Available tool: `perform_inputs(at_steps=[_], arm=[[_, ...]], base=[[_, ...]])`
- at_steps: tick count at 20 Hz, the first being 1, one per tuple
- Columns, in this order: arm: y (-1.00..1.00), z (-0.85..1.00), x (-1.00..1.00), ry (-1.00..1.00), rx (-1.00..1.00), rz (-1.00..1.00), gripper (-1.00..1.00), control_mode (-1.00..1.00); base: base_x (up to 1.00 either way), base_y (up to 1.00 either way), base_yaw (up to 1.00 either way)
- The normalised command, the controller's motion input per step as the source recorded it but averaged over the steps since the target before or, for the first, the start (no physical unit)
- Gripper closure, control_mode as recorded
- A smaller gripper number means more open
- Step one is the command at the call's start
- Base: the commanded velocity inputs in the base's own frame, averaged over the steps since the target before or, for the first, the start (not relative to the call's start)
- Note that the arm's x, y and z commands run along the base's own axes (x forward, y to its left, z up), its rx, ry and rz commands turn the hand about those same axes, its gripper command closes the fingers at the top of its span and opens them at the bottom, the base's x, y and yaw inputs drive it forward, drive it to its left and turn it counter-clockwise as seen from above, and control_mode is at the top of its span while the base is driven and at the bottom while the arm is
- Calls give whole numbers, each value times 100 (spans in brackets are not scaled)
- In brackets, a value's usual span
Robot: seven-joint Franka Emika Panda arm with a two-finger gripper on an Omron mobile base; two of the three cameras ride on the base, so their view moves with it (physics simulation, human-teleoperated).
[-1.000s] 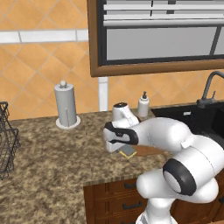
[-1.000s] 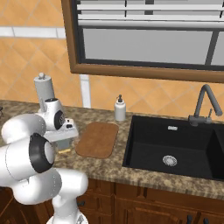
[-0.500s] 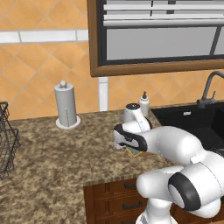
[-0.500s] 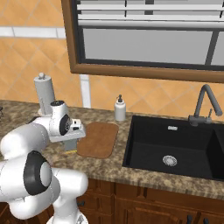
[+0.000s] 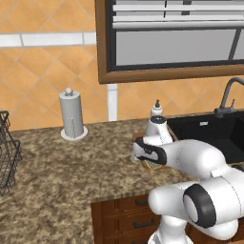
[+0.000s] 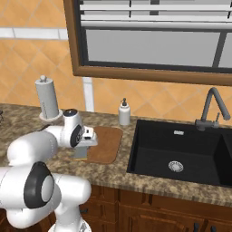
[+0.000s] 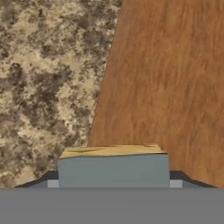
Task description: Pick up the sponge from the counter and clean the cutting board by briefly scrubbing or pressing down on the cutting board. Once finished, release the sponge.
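Observation:
My gripper [image 7: 113,182] is shut on the sponge [image 7: 113,168], whose grey-blue face and yellow layer show between the fingertips. Above and to the right in the hand view lies the reddish-brown cutting board [image 7: 170,78]; its left edge runs just under the sponge, and the speckled counter [image 7: 48,78] lies to the left. From the right base view, the gripper [image 6: 81,153] points down at the left edge of the cutting board [image 6: 108,144]. Whether the sponge touches the board I cannot tell.
A paper towel holder [image 6: 47,97] stands at the back left and a soap bottle [image 6: 124,113] behind the board. The black sink [image 6: 181,154] with its faucet [image 6: 210,108] lies right of the board. A wire rack [image 5: 7,152] stands at the far left.
The arm has swung to the right with the sponge in its grip, from over the bare counter to the left edge of the cutting board.

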Motion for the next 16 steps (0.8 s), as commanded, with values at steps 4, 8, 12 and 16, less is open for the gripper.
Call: perform_inputs(at_steps=[4, 8, 12, 16], arm=[[-5, 0, 34, -4, 0, -10, 100, -100], [-3, -1, 36, -9, 0, -7, 100, -100], [-5, -10, 26, -12, 0, -5, 100, -100], [-7, -38, 9, -23, 3, -4, 100, -100]], base=[[0, 0, 0], [0, 0, 0], [0, 0, 0], [0, 0, 0]])
